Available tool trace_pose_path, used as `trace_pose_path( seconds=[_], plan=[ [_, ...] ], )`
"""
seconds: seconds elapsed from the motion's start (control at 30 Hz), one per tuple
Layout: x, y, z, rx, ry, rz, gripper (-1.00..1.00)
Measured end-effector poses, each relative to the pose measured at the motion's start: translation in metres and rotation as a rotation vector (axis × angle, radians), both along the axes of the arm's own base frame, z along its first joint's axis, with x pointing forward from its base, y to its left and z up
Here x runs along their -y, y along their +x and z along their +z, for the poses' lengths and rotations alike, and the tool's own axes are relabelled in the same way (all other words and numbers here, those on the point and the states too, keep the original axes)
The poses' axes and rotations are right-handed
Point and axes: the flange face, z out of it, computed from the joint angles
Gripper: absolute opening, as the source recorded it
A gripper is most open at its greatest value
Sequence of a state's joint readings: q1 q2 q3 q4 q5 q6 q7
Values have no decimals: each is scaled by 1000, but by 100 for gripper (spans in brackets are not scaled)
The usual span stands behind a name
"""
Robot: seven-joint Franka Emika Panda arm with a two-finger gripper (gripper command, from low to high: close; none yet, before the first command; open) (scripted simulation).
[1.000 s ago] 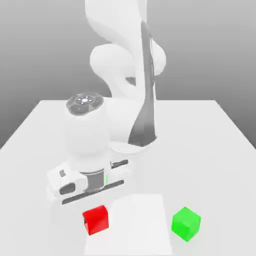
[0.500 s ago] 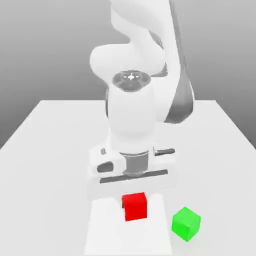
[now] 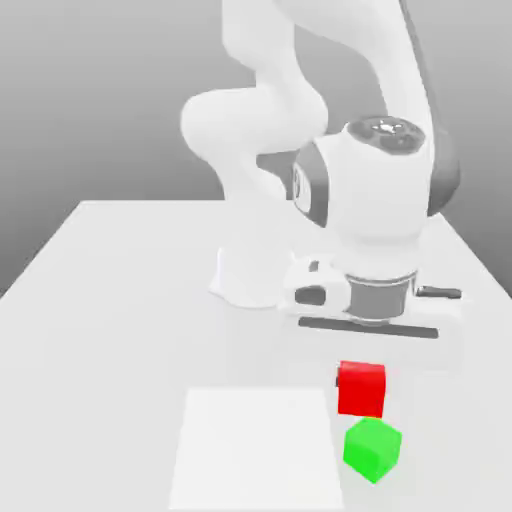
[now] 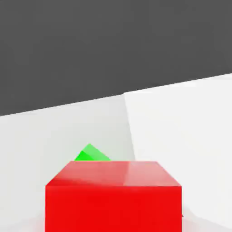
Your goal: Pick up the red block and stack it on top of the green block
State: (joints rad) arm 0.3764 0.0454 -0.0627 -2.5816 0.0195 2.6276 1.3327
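Observation:
The red block (image 3: 361, 388) hangs beneath my hand, off the table, with my gripper (image 3: 362, 366) shut on it. The green block (image 3: 372, 449) rests on the white table (image 3: 110, 300) near the front edge, directly below the red one and slightly toward the exterior view's right. The two cubes nearly meet in the exterior view, and I cannot tell if they touch. The hand view has the red block (image 4: 113, 197) large and close, with a corner of the green block (image 4: 92, 155) peeking out behind it.
A paler square patch (image 3: 255, 450) lies flat on the table on the exterior view's left of the green block. The arm's white base (image 3: 250, 275) stands at the table's middle, behind the hand.
My hand has swept toward the exterior view's right, carrying the red block from beyond the pale patch's left side to just above the green block. The green block stayed put.

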Motion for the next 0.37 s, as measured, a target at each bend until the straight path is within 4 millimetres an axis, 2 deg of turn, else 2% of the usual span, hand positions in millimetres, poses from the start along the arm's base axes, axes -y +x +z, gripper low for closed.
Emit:
trace_pose_path(
  seconds=[0.03,0.1,0.23,0.27,0.37],
  plan=[
    [-7,-3,2,1,-3,-26,-100],
    [-10,-2,-9,3,-5,-55,-100],
    [-10,-2,-53,3,-6,-66,-100],
    [-10,-3,-60,3,-6,-65,100],
    [-10,-3,-60,3,-6,-65,100]
  ],
)
